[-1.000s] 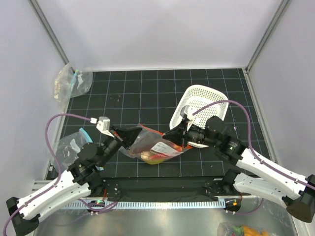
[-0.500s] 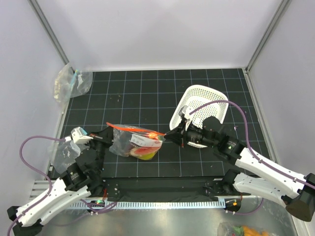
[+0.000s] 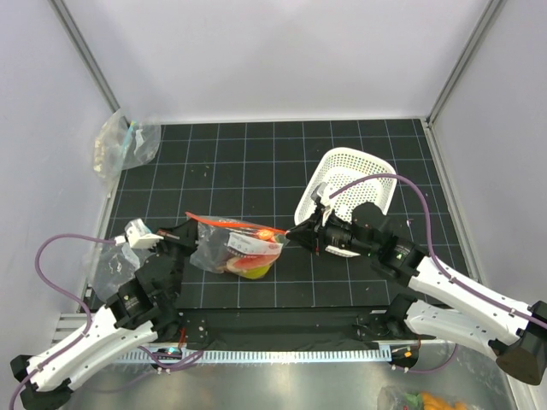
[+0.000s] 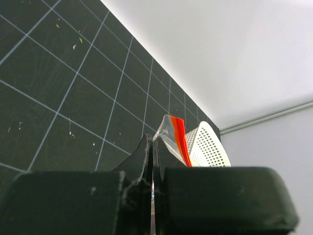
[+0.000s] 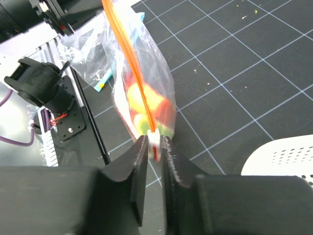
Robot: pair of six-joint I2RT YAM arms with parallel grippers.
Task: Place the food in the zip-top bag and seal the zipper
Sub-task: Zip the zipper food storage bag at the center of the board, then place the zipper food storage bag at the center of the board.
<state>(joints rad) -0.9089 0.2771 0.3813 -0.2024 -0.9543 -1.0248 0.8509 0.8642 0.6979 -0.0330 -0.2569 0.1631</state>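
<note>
**Two Arms Hold the Bag by Its Ends**

A black mat (image 3: 256, 162) with thin white squares covers the table.

The right arm (image 3: 444, 282) is the longest thing here. It starts at the near right corner and reaches up and to the left, low over the mat, to the middle. The left arm (image 3: 94, 329) starts at the near left corner. It bends at the elbow and reaches up and to the right. The two arms point at each other.

A white basket (image 3: 350, 175) stands upright just behind the right arm's wrist.

The zip-top bag (image 3: 235, 246) is between the two arms, near the front middle of the mat. Its top edge is pulled out in a line from one arm to the other, and its belly hangs down.

A crinkly clear bag (image 3: 107, 260) lies beside the left arm. A clear bag with blue trim (image 3: 120, 145) sits in the far left corner.

The food (image 3: 249, 266) is inside the zip-top bag, piled at the bottom. I can see yellow, red and green bits.

The zipper (image 3: 235, 224) is the thin red-orange strip along the bag's top.

The left gripper (image 4: 151, 147) has its fingers pressed together on the left end of the bag's top. The right gripper (image 5: 154, 139) pinches the right end, right on the strip. I cannot tell if the strip is zipped all the way.
</note>
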